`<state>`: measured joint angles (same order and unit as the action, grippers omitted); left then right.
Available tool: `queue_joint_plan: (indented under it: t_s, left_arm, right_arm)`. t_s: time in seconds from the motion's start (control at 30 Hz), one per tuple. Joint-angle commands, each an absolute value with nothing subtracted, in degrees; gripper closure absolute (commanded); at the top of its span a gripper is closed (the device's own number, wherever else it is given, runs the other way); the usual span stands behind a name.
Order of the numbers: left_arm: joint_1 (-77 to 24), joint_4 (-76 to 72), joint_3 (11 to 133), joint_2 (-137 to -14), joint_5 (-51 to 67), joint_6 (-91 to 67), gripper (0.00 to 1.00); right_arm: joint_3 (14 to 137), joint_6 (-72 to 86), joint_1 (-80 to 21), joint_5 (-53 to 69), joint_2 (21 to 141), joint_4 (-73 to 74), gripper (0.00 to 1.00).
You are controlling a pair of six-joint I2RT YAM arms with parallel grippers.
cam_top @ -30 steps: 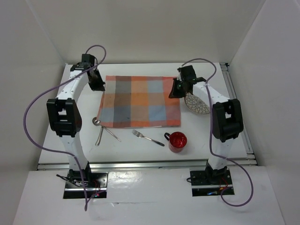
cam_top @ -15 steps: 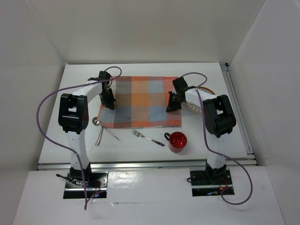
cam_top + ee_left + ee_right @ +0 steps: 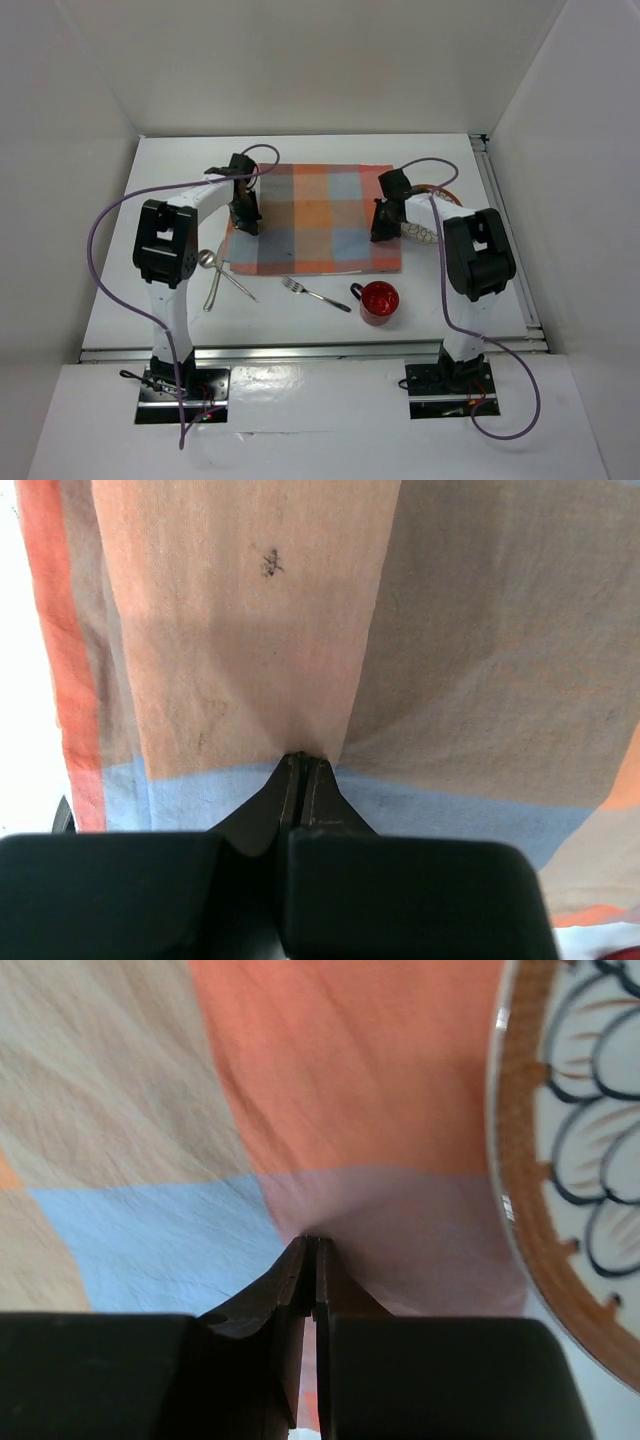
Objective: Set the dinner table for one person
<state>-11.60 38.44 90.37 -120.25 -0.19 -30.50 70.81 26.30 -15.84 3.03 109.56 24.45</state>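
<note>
We read no text, label, brand, number; small dark mark (image 3: 271,564) on placemat (image 3: 470,630), upper left of left wrist view, illegible.

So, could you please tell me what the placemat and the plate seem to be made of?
The placemat looks like woven cloth, matte: fine threads and creases show. The plate seems glazed ceramic: glossy, with painted petals and a brown rim.

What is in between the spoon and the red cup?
A fork lies on the white table between the spoon and the red cup, just clear of the checked cloth. The top view shows it.
</note>
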Motion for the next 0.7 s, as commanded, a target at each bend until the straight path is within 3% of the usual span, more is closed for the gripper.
queue_joint_plan:
  t_s: [0.0,0.1,0.13,0.17,0.23,0.27,0.33,0.4,0.47,0.67]
  left_arm:
    - [-11.6,38.8,90.0,-120.8,-1.5,-31.6,1.00]
    - [-11.6,41.4,92.3,-119.7,-4.0,-32.3,1.00]
    - [-11.6,42.8,93.2,-118.8,-4.0,-32.3,1.00]
    - [-11.6,43.3,93.9,-118.1,-4.7,-32.3,0.87]
    - [-11.6,43.9,96.2,-115.2,-4.7,-32.3,0.72]
    - [-11.6,43.9,97.0,-114.2,-4.7,-32.3,0.63]
    - [-11.6,45.3,99.8,-111.4,-4.7,-31.2,0.45]
    - [-12.1,46.5,101.6,-109.8,-4.7,-30.6,0.38]
    - [-12.1,47.5,103.2,-107.6,-4.7,-30.6,0.31]
    - [-12.1,46.9,100.3,-100.0,-2.9,-30.1,0.30]
  right_arm:
    - [69.8,25.9,-15.2,-0.7,107.2,27.5,0.98]
    - [71.1,25.9,-15.2,1.0,103.8,28.0,0.98]
    - [72.0,25.9,-15.2,1.0,102.5,28.6,0.92]
    - [72.0,25.9,-15.2,1.0,99.3,28.6,0.84]
    - [73.2,27.4,-13.0,1.0,96.0,28.6,0.66]
    - [73.2,27.4,-11.9,1.0,92.8,28.6,0.42]
    - [72.2,28.8,-9.2,0.4,89.8,29.1,0.29]
    - [70.2,30.4,-4.3,0.4,85.8,29.1,0.16]
    - [66.1,33.6,2.1,1.6,82.7,29.1,0.14]
    - [55.4,40.1,13.8,4.9,78.8,25.8,0.08]
